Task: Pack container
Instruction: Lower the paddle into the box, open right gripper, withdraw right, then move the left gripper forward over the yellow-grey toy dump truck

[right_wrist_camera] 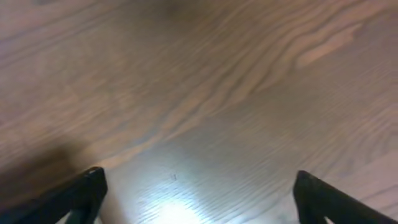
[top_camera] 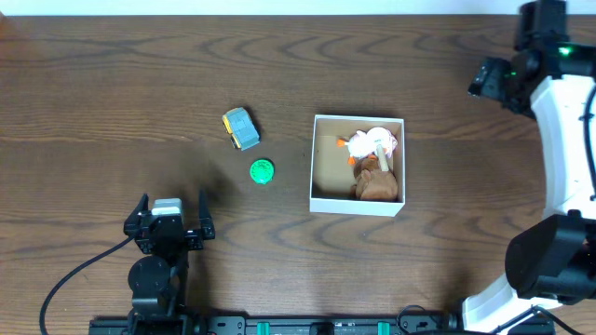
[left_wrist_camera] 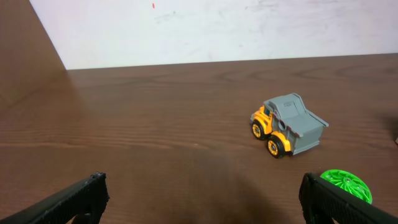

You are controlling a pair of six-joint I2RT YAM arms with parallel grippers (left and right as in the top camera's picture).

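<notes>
The container (top_camera: 318,192) is a square white-walled box with a brown inside at the table's middle. It holds a white and orange toy (top_camera: 370,142) and a brown toy (top_camera: 376,185). A grey and yellow toy truck (top_camera: 240,128) (left_wrist_camera: 287,124) and a green disc (top_camera: 262,170) (left_wrist_camera: 346,184) lie on the table left of the box. My left gripper (top_camera: 170,211) (left_wrist_camera: 202,198) is open and empty at the front left, short of the truck and disc. My right gripper (right_wrist_camera: 198,190) is open over bare table; in the overhead view it shows at the upper right.
A black cable (top_camera: 74,279) runs from the left gripper to the front edge. The right arm's white body (top_camera: 563,158) stands along the right side. A white wall (left_wrist_camera: 217,28) backs the table's far edge.
</notes>
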